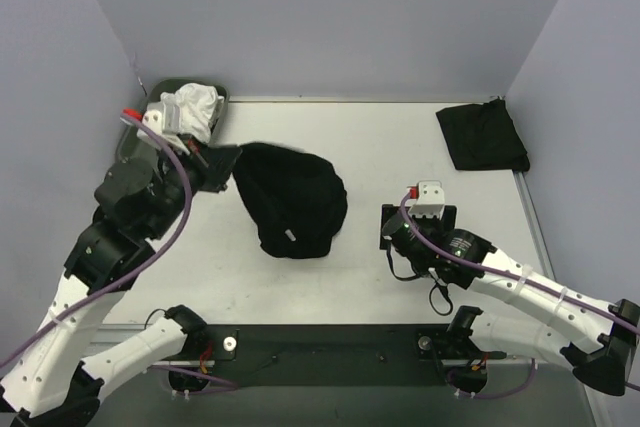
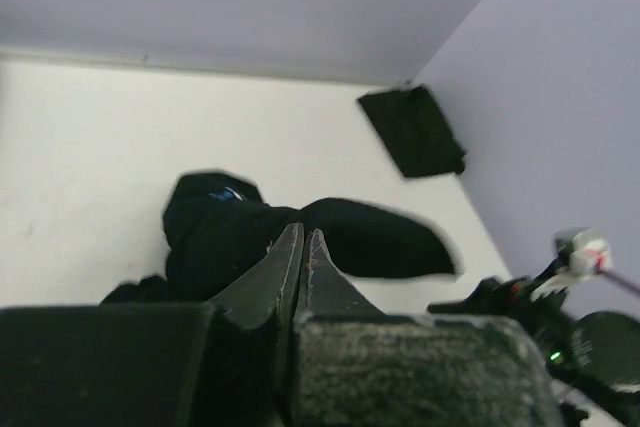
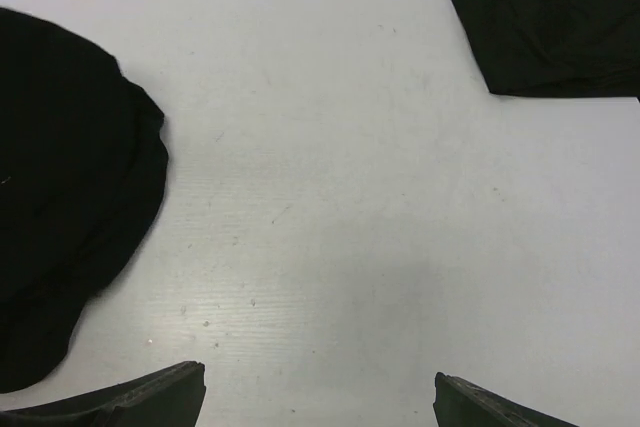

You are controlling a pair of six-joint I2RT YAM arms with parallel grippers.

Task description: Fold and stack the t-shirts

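A crumpled black t-shirt [image 1: 295, 202] lies in a mound left of the table's middle, its upper-left edge drawn up to my left gripper [image 1: 232, 167]. In the left wrist view that gripper [image 2: 303, 237] is shut, fingertips pressed together, with the t-shirt [image 2: 230, 237] bunched right behind them and a small blue mark [image 2: 228, 194] showing on it. A second t-shirt [image 1: 483, 137], folded flat, lies at the far right corner. My right gripper [image 1: 418, 215] hovers low over bare table right of the mound. It stands wide open [image 3: 320, 392] and holds nothing.
A shallow dark tray [image 1: 215, 90] holding a white cloth [image 1: 190, 107] stands at the far left corner, just behind the left arm. Walls close the table on the left, back and right. A black strip [image 1: 330, 347] runs along the near edge between the arm bases.
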